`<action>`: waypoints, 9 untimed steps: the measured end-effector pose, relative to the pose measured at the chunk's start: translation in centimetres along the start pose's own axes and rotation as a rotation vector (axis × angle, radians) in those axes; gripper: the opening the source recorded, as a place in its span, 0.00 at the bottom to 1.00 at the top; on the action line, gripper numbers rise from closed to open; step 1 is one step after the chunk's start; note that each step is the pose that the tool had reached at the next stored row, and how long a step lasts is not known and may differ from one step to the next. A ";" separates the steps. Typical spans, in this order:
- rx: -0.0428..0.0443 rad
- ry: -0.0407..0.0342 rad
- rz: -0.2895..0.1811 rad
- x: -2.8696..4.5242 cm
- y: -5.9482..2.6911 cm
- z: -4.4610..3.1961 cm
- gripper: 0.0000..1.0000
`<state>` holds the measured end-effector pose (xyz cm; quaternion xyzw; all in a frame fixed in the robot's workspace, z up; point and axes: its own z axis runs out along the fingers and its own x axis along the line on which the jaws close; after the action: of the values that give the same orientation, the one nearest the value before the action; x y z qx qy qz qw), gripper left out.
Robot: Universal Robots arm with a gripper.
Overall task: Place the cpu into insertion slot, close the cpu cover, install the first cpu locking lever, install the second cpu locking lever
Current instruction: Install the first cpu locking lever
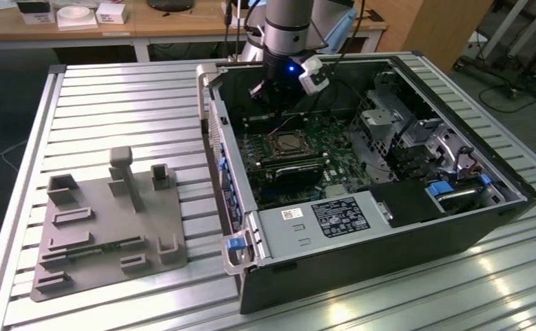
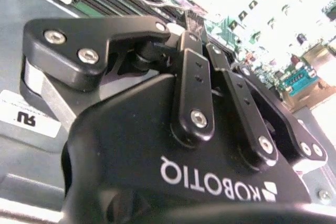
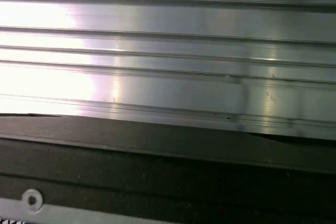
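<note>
Okay, 1 black robot gripper (image 1: 268, 91) hangs inside the open black computer case (image 1: 342, 276) on the slatted aluminium table (image 1: 121, 103).
Jaw state: closed. The square dark insertion slot with silvery rim (image 1: 289, 143) sits on the green circuit board (image 1: 333, 127), near the gripper but apart from it; a grey moulded fixture plate (image 1: 102, 234) lies at the exterior view's left.

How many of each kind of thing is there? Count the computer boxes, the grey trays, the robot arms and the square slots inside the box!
open computer case: 1
grey tray: 1
robot arm: 1
insertion slot: 1
Total: 4
</note>
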<state>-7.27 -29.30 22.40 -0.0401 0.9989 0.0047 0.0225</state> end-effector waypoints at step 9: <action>0.0031 -0.0003 0.065 0.04 -0.06 -0.25 0.10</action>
<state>-7.32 -29.36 22.65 -0.0078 0.9997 0.0038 0.0226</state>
